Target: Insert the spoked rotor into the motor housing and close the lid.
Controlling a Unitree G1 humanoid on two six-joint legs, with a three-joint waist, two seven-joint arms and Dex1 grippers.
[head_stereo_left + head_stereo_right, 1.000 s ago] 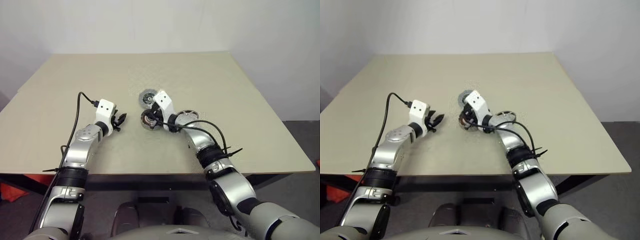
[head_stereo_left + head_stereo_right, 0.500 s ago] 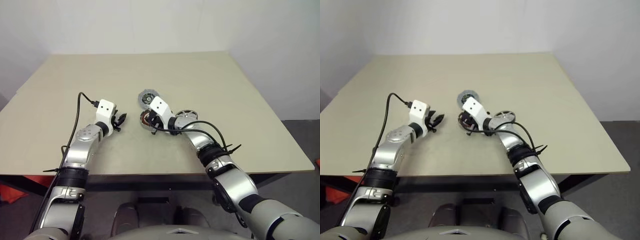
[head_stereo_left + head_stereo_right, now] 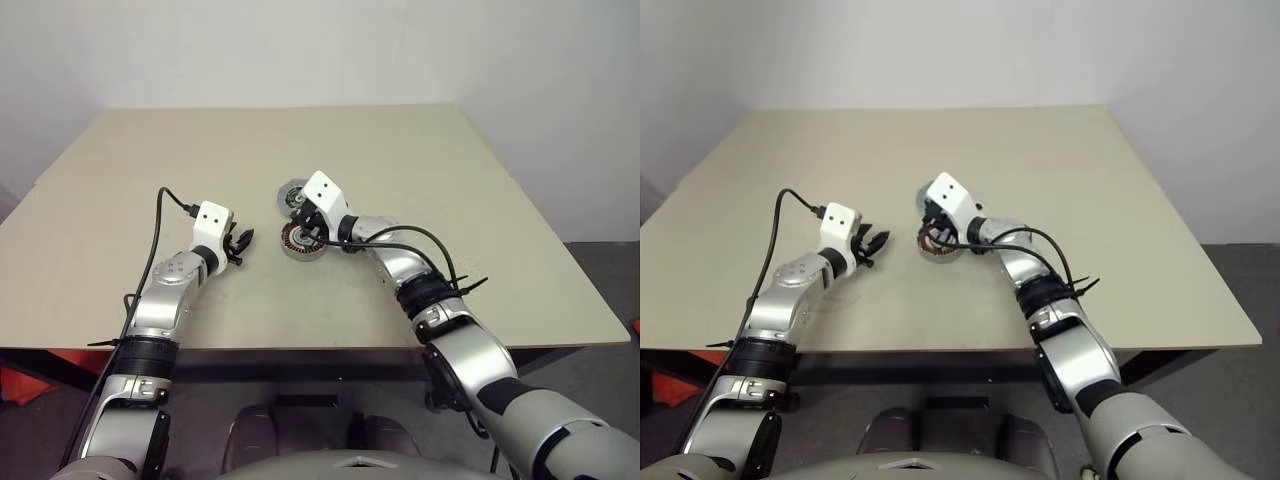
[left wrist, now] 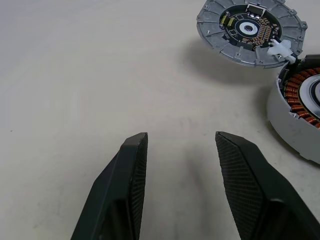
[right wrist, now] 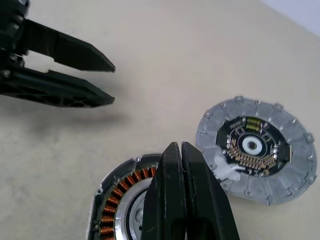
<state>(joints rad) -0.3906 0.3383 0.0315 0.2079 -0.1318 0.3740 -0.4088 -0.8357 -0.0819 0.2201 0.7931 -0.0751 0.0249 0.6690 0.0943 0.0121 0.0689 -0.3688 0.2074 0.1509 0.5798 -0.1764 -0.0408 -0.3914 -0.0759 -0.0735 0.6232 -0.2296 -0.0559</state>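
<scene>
The motor housing (image 3: 300, 242), a silver cup with copper windings, lies mid-table. Its lid (image 3: 293, 195), a grey faceted disc with a dark centre, lies open just behind it, joined at the rim. My right gripper (image 3: 304, 231) is shut and empty, and its tips hang over the housing (image 5: 117, 202) beside the lid (image 5: 256, 150). My left gripper (image 4: 180, 135) is open and empty, a short way to the left of the housing (image 4: 300, 117), pointing toward it. The spoked rotor is hidden behind my right forearm.
The beige table (image 3: 450, 170) stretches wide on all sides of the parts, with its front edge close below my arms. A black cable loops off each wrist.
My right forearm has swung over the spot where the spoked rotor lay, so it now covers it. The shut right gripper stays over the housing. The left arm has not moved.
</scene>
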